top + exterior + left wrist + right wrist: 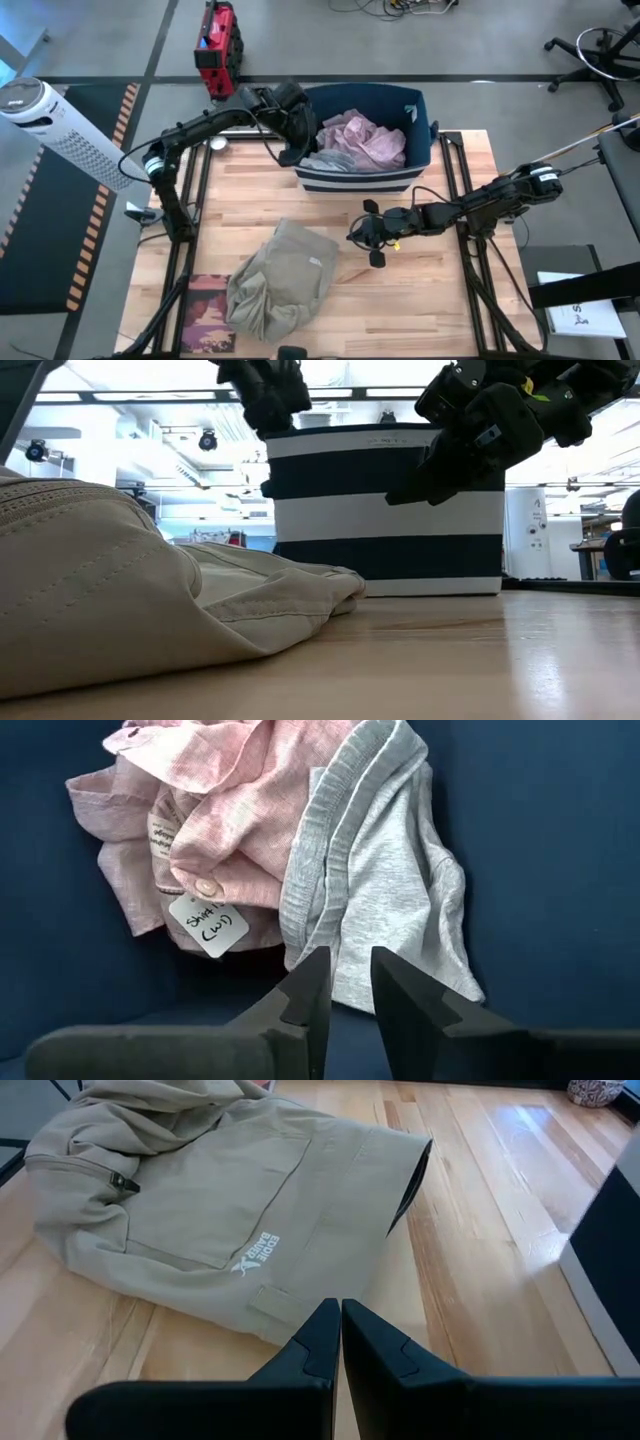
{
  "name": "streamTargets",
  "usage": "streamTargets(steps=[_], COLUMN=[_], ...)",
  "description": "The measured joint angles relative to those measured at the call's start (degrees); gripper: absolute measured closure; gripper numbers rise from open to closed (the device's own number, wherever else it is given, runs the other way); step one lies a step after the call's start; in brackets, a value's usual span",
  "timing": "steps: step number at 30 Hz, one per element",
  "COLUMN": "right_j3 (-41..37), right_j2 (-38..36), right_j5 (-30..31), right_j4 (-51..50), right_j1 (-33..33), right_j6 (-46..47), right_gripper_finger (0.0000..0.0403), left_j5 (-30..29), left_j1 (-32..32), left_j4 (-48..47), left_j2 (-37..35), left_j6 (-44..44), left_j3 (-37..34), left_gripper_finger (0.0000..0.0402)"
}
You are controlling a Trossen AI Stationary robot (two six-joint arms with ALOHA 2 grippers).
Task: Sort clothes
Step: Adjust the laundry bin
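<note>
From above, the striped bin (365, 182) sits at twelve o'clock on the wooden table (420, 300), with a pink shirt (365, 138) heaped inside it and a grey garment (325, 160) tucked against its eight o'clock corner. The left gripper (297, 140) hangs over that same corner of the bin. Only the left wrist view shows what lies beneath it: the pink shirt (230, 810) carries a white handwritten tag (208, 924), the grey garment (380, 890) is draped beside it against the bin's blue inner wall (540, 840), and the fingers (305, 995) stand slightly apart with nothing between them.

The khaki-beige trousers (282, 280) lie crumpled near the table's seven o'clock area, their long axis running roughly from one o'clock down to seven o'clock. A flat book (208, 310) lies just beside them toward eight o'clock. The right gripper (372, 232) hovers near the table's centre, at about three o'clock from the trousers.

The right wrist view alone reveals a white printed logo and a back pocket on the trousers (230, 1210), and the right fingers (322, 1342) pressed together, empty. The low view shows the trousers (130, 600) bulking in front of the bin (385, 510), both grippers above.
</note>
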Motion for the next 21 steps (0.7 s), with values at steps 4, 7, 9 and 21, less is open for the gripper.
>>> streamTargets(steps=[4,7,9,21], right_j3=[0.0,0.0,0.0,3.5], right_j2=[0.0,0.0,0.0,0.0], right_j5=[-3.7,-3.9,-3.9,-1.3], right_j4=[-0.1,-0.1,-0.1,-1.5], right_j1=[0.0,0.0,0.0,-0.1], right_j6=[0.0,0.5,0.7,-0.1], right_gripper_finger=[0.0403,0.0403,0.0403,0.0403], left_j5=[-0.2,-0.2,-0.2,-0.2], left_j1=[0.0,-0.2,-0.3,-1.0], left_j4=[0.5,1.3,1.9,6.6], left_j2=[-4.9,-8.5,-10.6,-19.1], left_j6=[1.5,2.3,2.4,-0.5], left_j3=[-4.7,-8.0,-10.2,-17.1], left_gripper_finger=[0.0353,0.0362,0.0366,0.0295])
